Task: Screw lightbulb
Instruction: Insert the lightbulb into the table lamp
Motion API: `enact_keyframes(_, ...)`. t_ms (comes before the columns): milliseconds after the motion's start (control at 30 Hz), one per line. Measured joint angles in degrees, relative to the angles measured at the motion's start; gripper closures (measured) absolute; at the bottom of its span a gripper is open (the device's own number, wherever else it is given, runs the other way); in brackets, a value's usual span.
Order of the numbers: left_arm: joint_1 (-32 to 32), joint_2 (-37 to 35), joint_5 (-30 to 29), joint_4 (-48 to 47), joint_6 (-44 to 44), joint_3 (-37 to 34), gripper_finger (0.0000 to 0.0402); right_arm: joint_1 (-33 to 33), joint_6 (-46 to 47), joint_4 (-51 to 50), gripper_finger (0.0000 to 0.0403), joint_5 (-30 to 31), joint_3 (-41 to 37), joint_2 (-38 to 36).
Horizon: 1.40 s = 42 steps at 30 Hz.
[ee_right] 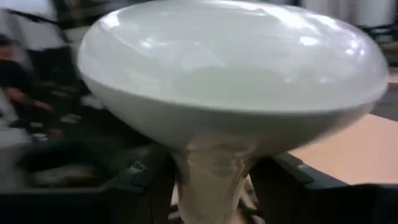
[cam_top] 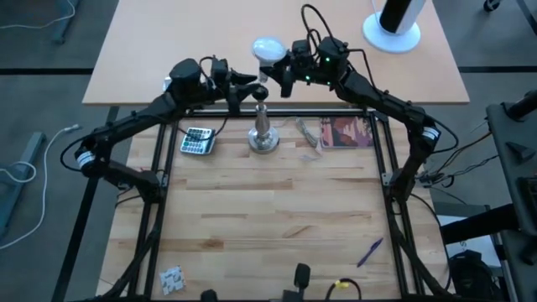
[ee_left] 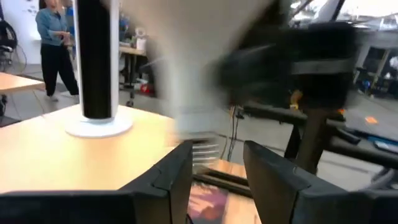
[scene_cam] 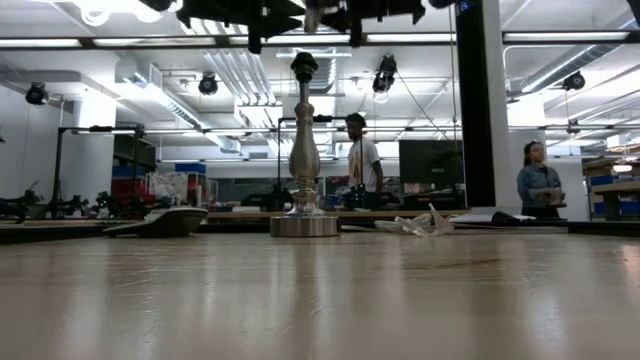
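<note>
The lightbulb (cam_top: 268, 49), white and frosted, hangs dome up above and just beyond the silver stand (cam_top: 263, 134). My right gripper (ee_right: 214, 183) is shut on it, reaching in level from the table's right (cam_top: 281, 74). The stand rests on its round base, with its black socket top (scene_cam: 304, 67) bare. My left gripper (ee_left: 217, 158) comes level from the left (cam_top: 253, 86) and stands open just below the bulb. The bulb's blurred screw base (ee_left: 202, 150) shows right beyond its fingertips; whether they touch I cannot tell. My right gripper pinches the bulb's narrow neck (ee_right: 211, 165) between its two fingers (ee_right: 146, 186), just under the wide dome. The fingers come in level from the table's right. The bulb sits upright, dome up and base down, lifted clear of the stand and the table.
A calculator (cam_top: 197, 140) lies left of the stand; a clear wrapper (cam_top: 309, 132) and a printed card (cam_top: 346, 132) lie to its right. A pen (cam_top: 370, 251) lies near the front. A white cylinder on a round base (cam_top: 393, 21) stands on the far table. People stand in the room beyond.
</note>
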Motion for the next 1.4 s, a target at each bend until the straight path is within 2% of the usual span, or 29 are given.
enact_keyframes(133,0.9,-2.1,-0.3,-3.8,2.9,0.0,0.0262,-0.5,-0.6,1.2,0.0236,1.6,-0.7,0.6)
enact_keyframes(333,1.3,-4.4,-6.5,-4.1,5.3,-0.1,0.0258,-0.4,-4.7,1.4,0.0236,1.8,-2.0,0.4)
enact_keyframes(533,2.2,-4.7,-15.9,-4.4,5.6,-0.1,0.0275,0.4,-5.9,1.6,0.0236,0.9,-2.6,0.3)
enact_keyframes(767,3.0,-3.6,-17.3,-4.4,5.5,-0.1,0.0296,0.8,-6.7,1.0,0.0236,0.6,-3.0,0.4)
enact_keyframes(833,3.1,-3.6,-19.6,-4.4,5.0,-0.1,0.0302,1.1,-7.4,0.7,0.0236,0.5,-3.2,0.4)
enact_keyframes(900,3.1,-3.6,-24.9,-4.3,3.7,-0.1,0.0309,1.4,-7.9,0.6,0.0236,0.4,-3.2,0.4)
enact_keyframes(1033,3.5,-3.6,-41.3,-4.4,-3.1,-0.1,0.0321,1.5,-8.7,0.7,0.0236,0.2,-3.2,0.4)
enact_keyframes(1100,4.0,-3.7,-45.7,-4.4,-6.2,-0.2,0.0327,1.5,-8.7,0.4,0.0236,-0.2,-3.2,0.4)
enact_keyframes(1400,4.8,-3.8,-44.9,-4.3,-7.6,-0.2,0.0342,1.5,-10.4,-1.0,0.0236,-0.6,-3.2,0.4)
